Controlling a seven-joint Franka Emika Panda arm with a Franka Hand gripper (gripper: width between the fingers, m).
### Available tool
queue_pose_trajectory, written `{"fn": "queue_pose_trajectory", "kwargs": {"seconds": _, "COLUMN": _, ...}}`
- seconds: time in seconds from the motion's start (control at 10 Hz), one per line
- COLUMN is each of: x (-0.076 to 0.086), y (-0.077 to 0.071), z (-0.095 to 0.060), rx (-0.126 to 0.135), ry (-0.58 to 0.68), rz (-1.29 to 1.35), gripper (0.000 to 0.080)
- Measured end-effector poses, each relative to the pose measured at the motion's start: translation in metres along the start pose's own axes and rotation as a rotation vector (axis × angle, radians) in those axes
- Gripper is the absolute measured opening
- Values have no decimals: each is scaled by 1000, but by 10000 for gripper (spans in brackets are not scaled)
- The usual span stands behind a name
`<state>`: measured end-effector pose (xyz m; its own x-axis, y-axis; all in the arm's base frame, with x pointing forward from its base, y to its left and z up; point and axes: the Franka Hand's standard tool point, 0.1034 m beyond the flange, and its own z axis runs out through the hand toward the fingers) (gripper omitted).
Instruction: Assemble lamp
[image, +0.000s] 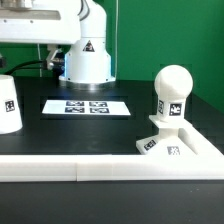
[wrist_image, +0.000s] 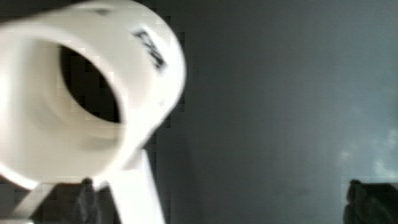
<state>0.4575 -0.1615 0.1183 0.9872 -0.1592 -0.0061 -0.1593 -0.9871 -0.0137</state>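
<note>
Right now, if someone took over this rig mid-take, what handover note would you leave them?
Tool: open above the shade seen in the wrist view; not holding it.
Bulb: standing upright on the base, at the exterior view's right, in the corner of the white rail.
Shade: also at the exterior view's left edge, on the table.
Done: bulb on base.
Left: carry the shade over and set it on the bulb.
Marker board lies near the pedestal.

text: none legible | tags on bulb (image: 171, 102), marker board (image: 87, 106): patterns only
</note>
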Motion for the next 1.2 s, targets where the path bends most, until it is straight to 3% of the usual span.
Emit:
{"fn": "queue_pose_trajectory", "kwargs": {"seconds": 0.1, "x": -2, "y": 8, "z": 0, "rx": -3, "ry": 1, "rz": 5, "gripper": 699}}
{"fn": "queue_pose_trajectory", "kwargs": {"seconds": 0.4, "x": -7, "y": 3, "z": 7, "rx": -5, "ry": -14, "rz": -5, "gripper": 699}}
{"fn": "queue_pose_trajectory", "kwargs": {"seconds": 1.0, "x": -10, "y": 5, "z": 32, "rx": -45, "ry": -33, "rz": -20, "gripper": 699}}
{"fn": "queue_pose_trajectory", "kwargs": {"seconds": 1.2, "x": -10, "y": 4, "z": 33, "rx": -46, "ry": -34, "rz": -23, "gripper": 699}}
